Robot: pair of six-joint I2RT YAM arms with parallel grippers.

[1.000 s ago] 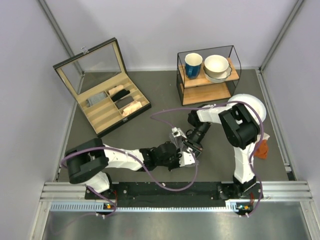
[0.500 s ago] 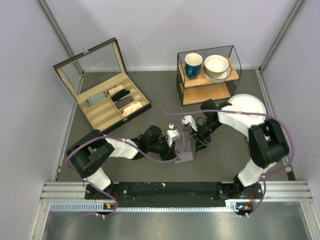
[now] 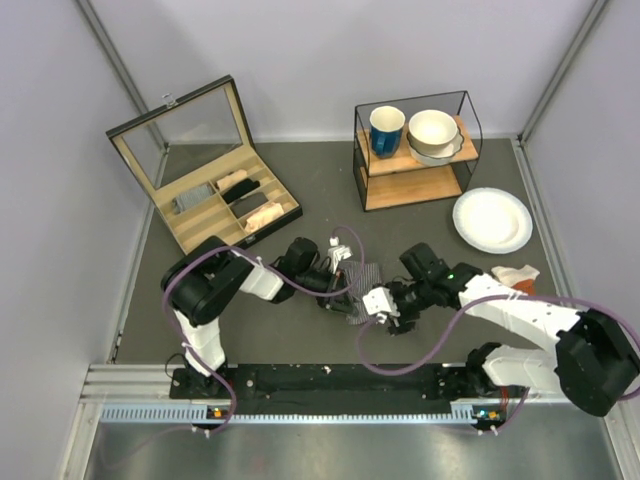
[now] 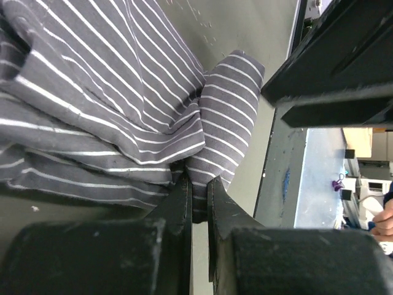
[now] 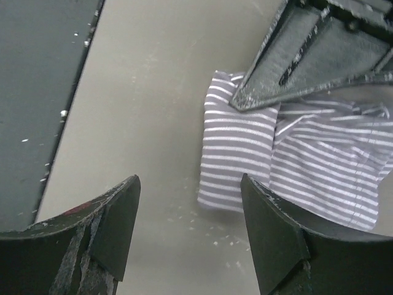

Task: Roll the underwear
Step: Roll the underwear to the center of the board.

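So here's where we're at: the underwear [image 3: 366, 281] sits bunched up on the bench [image 3: 270, 335], roughly in the middle and between the two arms. The left tool [image 4: 196, 181] has its fingers pressed together on a fold at the cloth's edge, so that side is pinched. The right tool [image 5: 189, 184] is spread wide with nothing in it. The bit that matters for us is that the cloth lies just ahead of the right tool's fingertips and a little off to one side, with a folded-over flap as its nearest part, so we reckon the right arm has to reach forward onto that flap to get a roll going. The thing's too crumpled for us to call a long axis. Both arms are close, and only the left one is touching. Back left, the open divided box [image 3: 178, 240] holds a few fabric rolls [image 3: 240, 196] in its compartments. The wire-framed rack [image 3: 412, 161] has a blue mug [image 3: 387, 130] and stacked bowls [image 3: 433, 132] on its shelf.
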